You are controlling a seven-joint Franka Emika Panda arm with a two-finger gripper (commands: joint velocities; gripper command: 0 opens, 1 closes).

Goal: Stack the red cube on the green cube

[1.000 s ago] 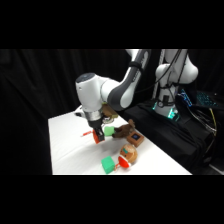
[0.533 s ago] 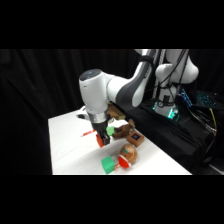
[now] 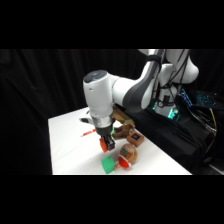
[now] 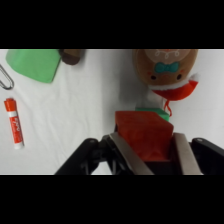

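The white counter (image 3: 70, 145) is carrying everything here, and the white arm is reaching over it from the upper right with its hand (image 3: 107, 145) pointing down above the near part of the surface. A round brown toy (image 4: 167, 67) with a teal bow and a red lower part is lying near the counter's near edge, and in the side view it is sitting just beside the green cube (image 3: 108, 164). A duller green block (image 4: 35, 64) is resting well apart from it at the wrist view's upper left, with a dark object just beside its corner. The hand is pinching the red cube (image 4: 145, 135) between its two fingers, holding it off the counter and above the green cube, of which only a thin green sliver is showing behind the red cube in the wrist view. A thin red stick (image 4: 14, 123) is lying flat at the left.
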